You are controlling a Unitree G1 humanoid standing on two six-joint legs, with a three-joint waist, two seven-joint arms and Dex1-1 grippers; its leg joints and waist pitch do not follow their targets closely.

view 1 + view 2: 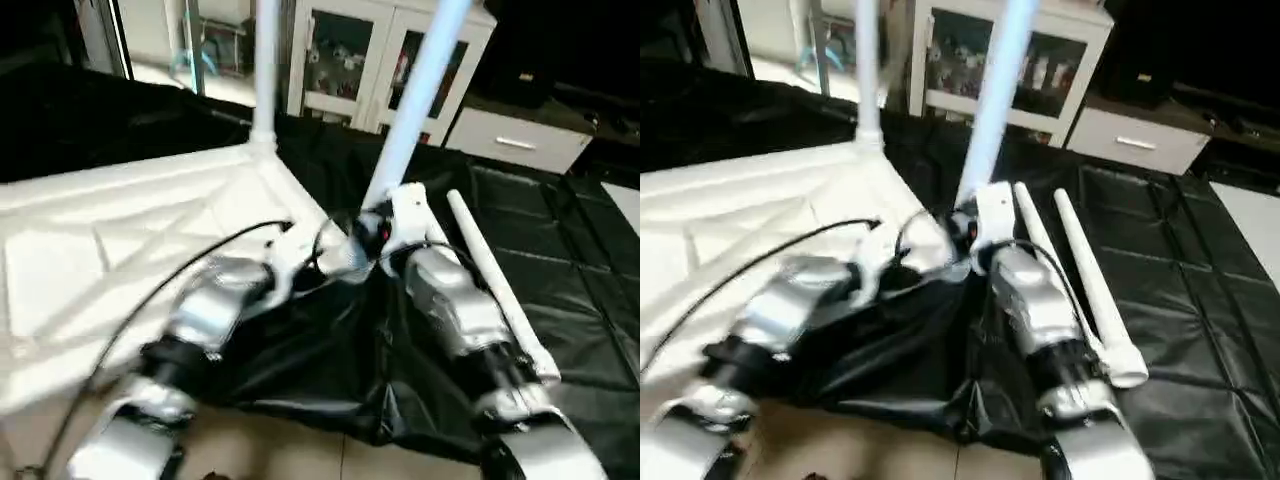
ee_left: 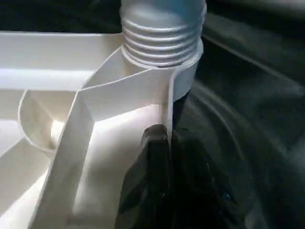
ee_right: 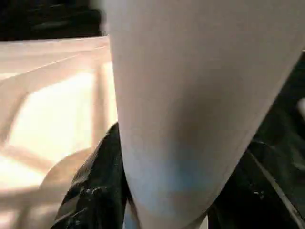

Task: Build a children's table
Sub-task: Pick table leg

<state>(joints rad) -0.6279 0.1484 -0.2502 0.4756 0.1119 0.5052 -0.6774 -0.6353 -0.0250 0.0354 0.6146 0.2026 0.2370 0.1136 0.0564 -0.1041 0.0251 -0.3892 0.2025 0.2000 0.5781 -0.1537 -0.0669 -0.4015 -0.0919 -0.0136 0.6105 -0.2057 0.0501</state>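
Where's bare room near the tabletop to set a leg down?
Free: the black mat right of the two loose legs, toward the white drawer unit. Also the mat behind the tabletop, left of the standing leg. Crowded: the near corner, where both claws work at the tilted leg.

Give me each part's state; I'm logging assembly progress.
Table top: upside down, ribs up.
Far leg: upright in its corner socket.
Near leg: tilted, thread at its socket, in right gripper.
Two spare legs: lying loose on the black sheet.
Left gripper: shut, at the top's rim.
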